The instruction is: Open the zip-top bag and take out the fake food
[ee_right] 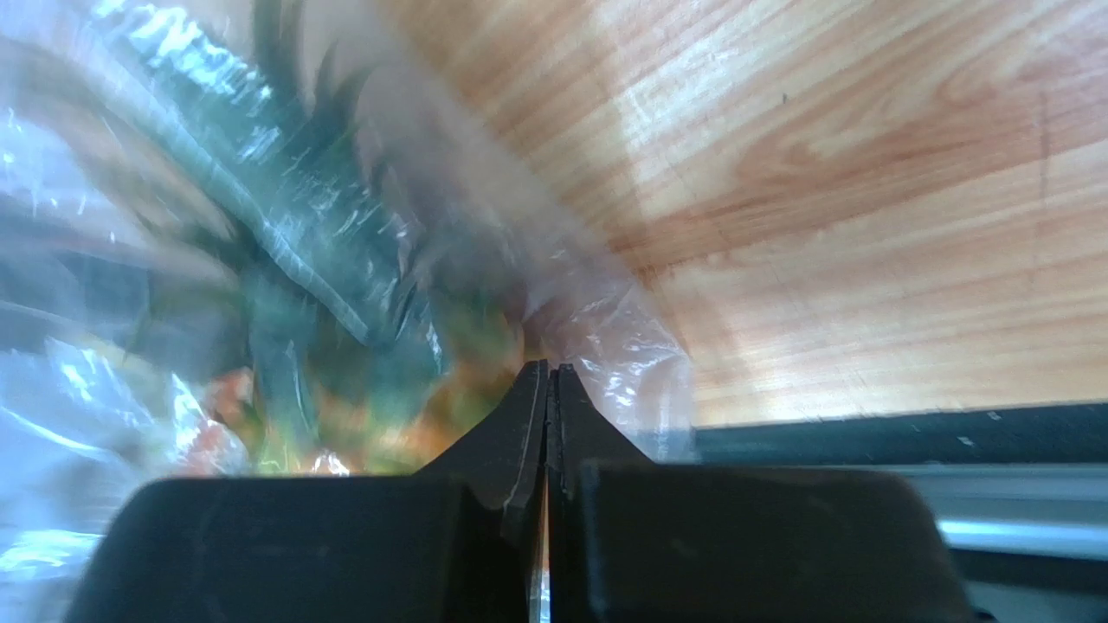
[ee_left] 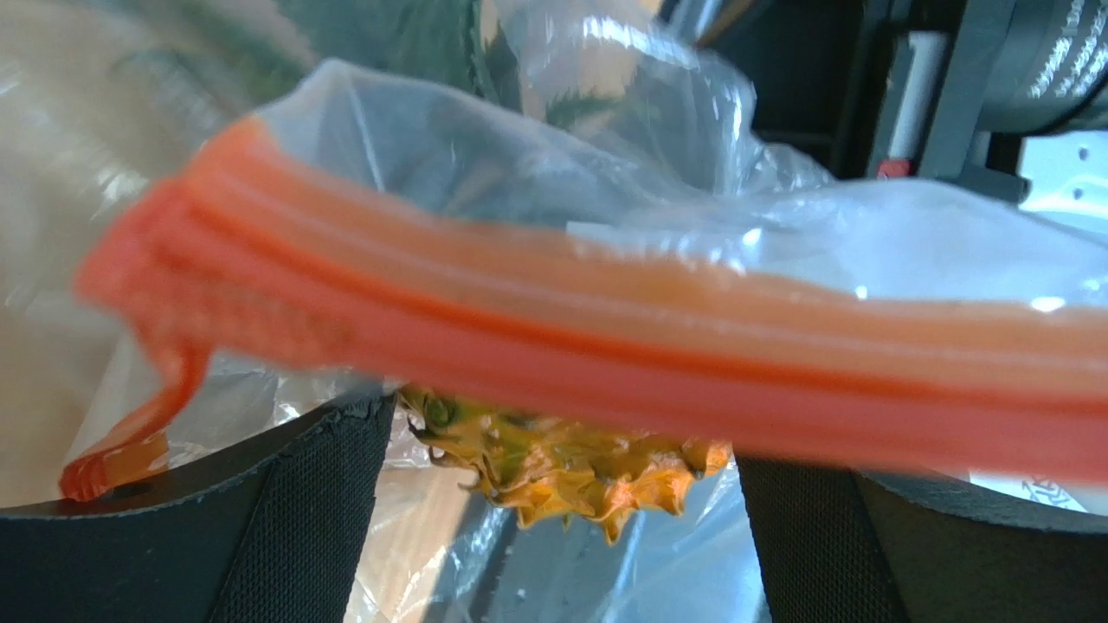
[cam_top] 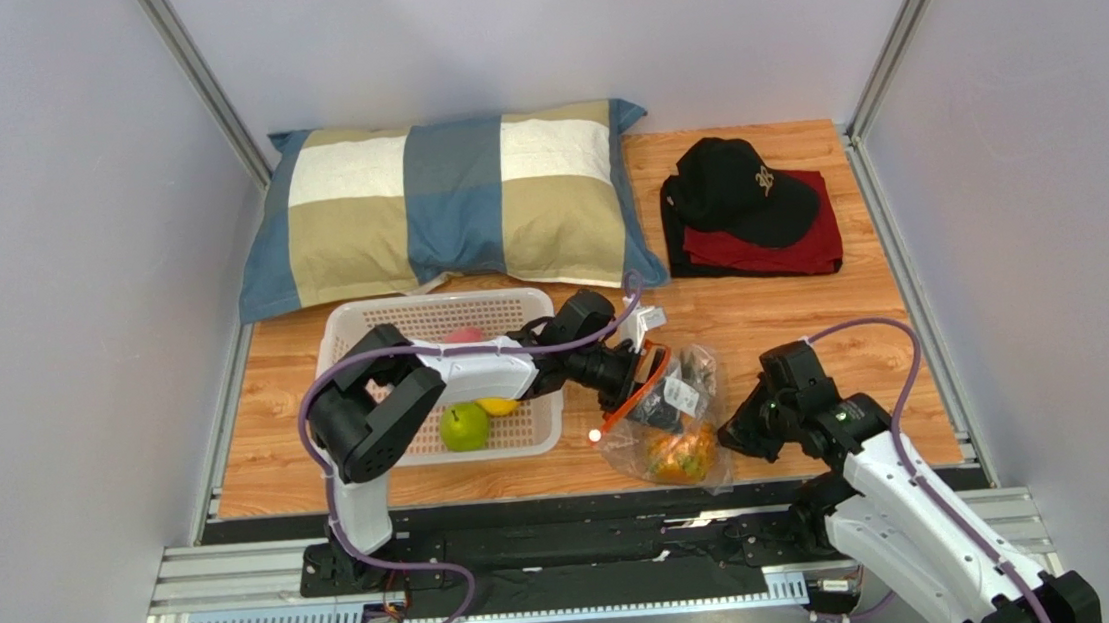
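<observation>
The zip-top bag (cam_top: 691, 384) lies crumpled on the wooden table, right of the white basket (cam_top: 344, 330). Its red-orange zip strip (ee_left: 624, 325) runs across the left wrist view. An orange pineapple (cam_top: 679, 456) is still inside the bag, and it shows between my left fingers (ee_left: 306, 519). My left gripper (cam_top: 627, 381) is open at the bag's mouth, holding nothing. My right gripper (cam_top: 740, 431) is shut on the bag's clear plastic (ee_right: 611, 331) at its right edge. A green apple (cam_top: 465, 426), a yellow citrus (cam_top: 500, 405) and a pink peach (cam_top: 468, 334) lie in the basket.
A checked pillow (cam_top: 453, 200) lies along the back, touching the basket's far side. A black cap (cam_top: 738, 183) sits on folded red cloth (cam_top: 781, 244) at the back right. The table's front edge and the black rail (cam_top: 563, 514) are just below the bag.
</observation>
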Motion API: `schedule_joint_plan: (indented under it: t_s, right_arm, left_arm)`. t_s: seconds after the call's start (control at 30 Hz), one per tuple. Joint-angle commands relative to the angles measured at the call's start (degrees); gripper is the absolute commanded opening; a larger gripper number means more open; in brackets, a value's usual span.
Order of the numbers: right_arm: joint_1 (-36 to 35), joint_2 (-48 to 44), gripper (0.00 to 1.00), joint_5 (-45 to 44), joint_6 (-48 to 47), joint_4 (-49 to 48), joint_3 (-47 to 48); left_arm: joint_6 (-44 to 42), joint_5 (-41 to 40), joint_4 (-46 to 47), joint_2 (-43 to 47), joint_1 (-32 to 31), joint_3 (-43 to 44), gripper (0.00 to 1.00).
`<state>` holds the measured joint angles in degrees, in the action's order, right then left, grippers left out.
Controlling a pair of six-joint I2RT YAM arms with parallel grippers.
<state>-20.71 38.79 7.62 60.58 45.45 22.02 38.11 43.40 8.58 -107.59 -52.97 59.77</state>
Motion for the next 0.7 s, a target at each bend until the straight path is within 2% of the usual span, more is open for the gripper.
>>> schedule_joint_plan:
  t_s: [0.0, 0.13, 0.33, 0.5, 0.67]
  right_arm:
    - [-0.47, -1.96, 0.00, 0.12, 7.80, -9.67, -3.20]
    - [-1.08, 1.54, 0.00, 2.40, 8.24, -14.33, -4.27]
    - [-6.70, 4.36, 0.00, 0.65, 10.96, -18.02, -3.22]
    - [-12.51, 5.95, 0.00, -5.68, 10.62, -12.94, 0.57]
    - [-12.60, 3.76, 0.00, -5.78, 12.02, -14.16, -1.98]
  left_arm:
    - [2.76, 0.99, 0.12, -3.84, -2.75, 3.15, 0.99]
    - [6.71, -0.24, 5.98, -4.21, -3.81, 1.85, 0.99]
    - [12.42, 0.02, 14.61, -4.56, -4.16, 0.09, 0.99]
    - [19.54, 5.20, 25.33, -5.61, -4.16, -2.19, 0.99]
    - [17.62, 3.63, 26.41, -4.21, -4.60, -4.13, 0.99]
